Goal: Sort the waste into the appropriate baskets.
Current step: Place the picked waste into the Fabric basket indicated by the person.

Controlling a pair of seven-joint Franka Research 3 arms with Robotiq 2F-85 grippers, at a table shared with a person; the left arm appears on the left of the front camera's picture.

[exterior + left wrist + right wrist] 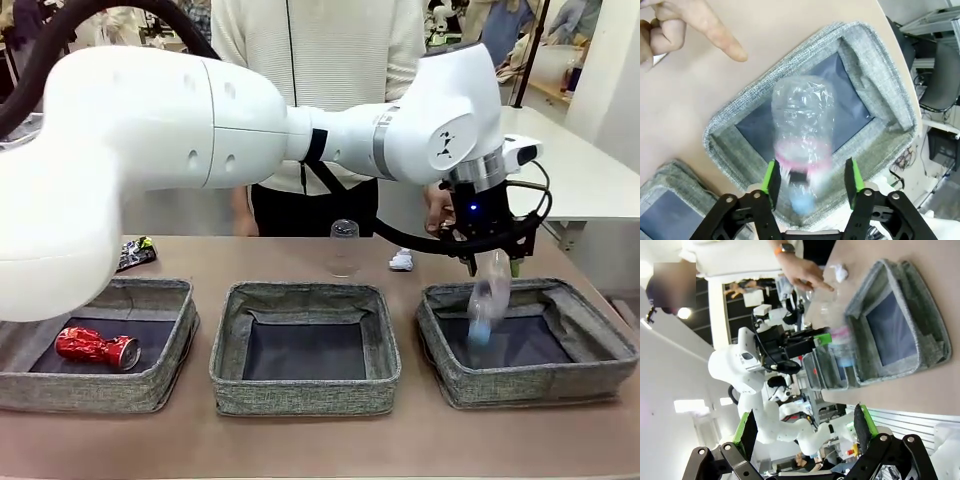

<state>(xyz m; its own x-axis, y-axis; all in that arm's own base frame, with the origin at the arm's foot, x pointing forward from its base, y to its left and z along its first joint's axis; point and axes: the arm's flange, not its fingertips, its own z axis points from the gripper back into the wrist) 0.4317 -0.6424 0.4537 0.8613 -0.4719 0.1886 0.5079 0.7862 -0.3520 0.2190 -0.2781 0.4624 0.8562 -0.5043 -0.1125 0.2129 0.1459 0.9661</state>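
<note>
My left arm reaches across to the right basket (pixel 600 338). Its gripper (pixel 492 258) hangs over that basket with the jaws apart. A clear plastic bottle (pixel 486 300) with a blue cap is blurred just under the fingers, cap down, above the dark lining. In the left wrist view the bottle (pixel 802 125) lies between the green pads (pixel 771 182) of the gripper (pixel 812 181), with a gap on one side. A crushed red can (pixel 97 347) lies in the left basket (pixel 150 292). The middle basket (pixel 300 293) holds nothing. My right gripper (pixel 805 430) is open, with nothing in it.
A dark printed can (pixel 135 252), a clear cup (pixel 343 247) and a white paper wad (pixel 401 260) sit on the table behind the baskets. The person stands at the far side, one hand (pixel 700 25) pointing a finger at the right basket (pixel 875 60).
</note>
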